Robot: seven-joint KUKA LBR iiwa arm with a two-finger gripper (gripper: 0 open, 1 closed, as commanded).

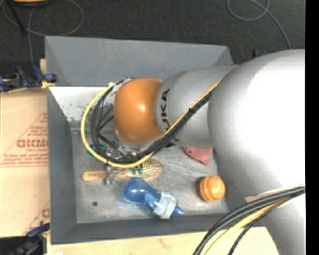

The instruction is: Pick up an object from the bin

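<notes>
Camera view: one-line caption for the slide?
KUKA gripper low over a wooden-handled brush in the grey bin, a blue bottle and an orange ball beside it.

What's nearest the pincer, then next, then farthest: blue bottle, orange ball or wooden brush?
1. wooden brush, right at the pincer, on the left.
2. blue bottle, just beyond it, toward the near wall.
3. orange ball, far off on the right.

bin point(149, 62): matt grey metal | blue bottle point(143, 195): glossy plastic | brush handle point(94, 176): wood
</notes>
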